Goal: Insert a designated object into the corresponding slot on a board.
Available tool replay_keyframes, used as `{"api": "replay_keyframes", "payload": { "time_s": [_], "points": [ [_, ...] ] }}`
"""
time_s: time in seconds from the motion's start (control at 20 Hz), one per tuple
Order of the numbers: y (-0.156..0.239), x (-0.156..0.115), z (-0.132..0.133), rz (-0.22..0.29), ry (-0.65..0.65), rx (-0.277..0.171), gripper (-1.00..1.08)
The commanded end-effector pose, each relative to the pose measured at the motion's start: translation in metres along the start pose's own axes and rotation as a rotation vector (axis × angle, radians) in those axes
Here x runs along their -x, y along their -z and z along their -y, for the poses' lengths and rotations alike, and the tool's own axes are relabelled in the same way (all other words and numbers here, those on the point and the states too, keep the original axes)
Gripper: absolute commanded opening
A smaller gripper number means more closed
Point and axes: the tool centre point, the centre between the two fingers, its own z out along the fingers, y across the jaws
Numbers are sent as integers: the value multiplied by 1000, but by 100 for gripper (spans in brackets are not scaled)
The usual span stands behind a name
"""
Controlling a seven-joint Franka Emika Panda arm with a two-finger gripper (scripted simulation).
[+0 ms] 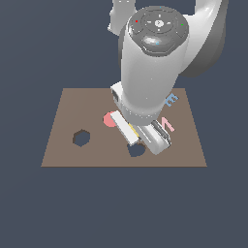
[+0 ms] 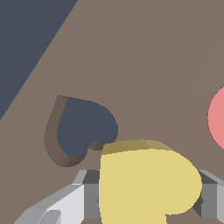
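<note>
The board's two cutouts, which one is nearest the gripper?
The heart slot, right beside the gripper. The hexagon cutout sits apart, toward the exterior view's left of the board.

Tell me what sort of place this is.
Likely a simulated shape-sorting test scene, not a real room: a flat brown board with dark heart and hexagon cutouts floats on a featureless grey-blue backdrop, everything rendered untextured.

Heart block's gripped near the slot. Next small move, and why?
Probably a short sideways shift to centre the yellow heart block over the heart slot before lowering. The gripper holds it, but the wrist view shows the slot offset and fully uncovered on the board.
</note>
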Motion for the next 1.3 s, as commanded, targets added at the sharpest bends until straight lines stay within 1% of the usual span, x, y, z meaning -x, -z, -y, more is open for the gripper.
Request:
{"api": "replay_keyframes", "payload": {
  "time_s": [0.0, 0.3, 0.6, 0.85, 1.25],
  "points": [
    [0, -4, 11, 0, -70, 0, -100],
    [1, -15, 29, 0, -196, 0, -100],
    [1, -23, 40, 0, -279, 0, -100],
    [1, -27, 44, 0, -312, 1, -100],
    [-5, -28, 44, 0, -315, 1, -100]
  ]
}}
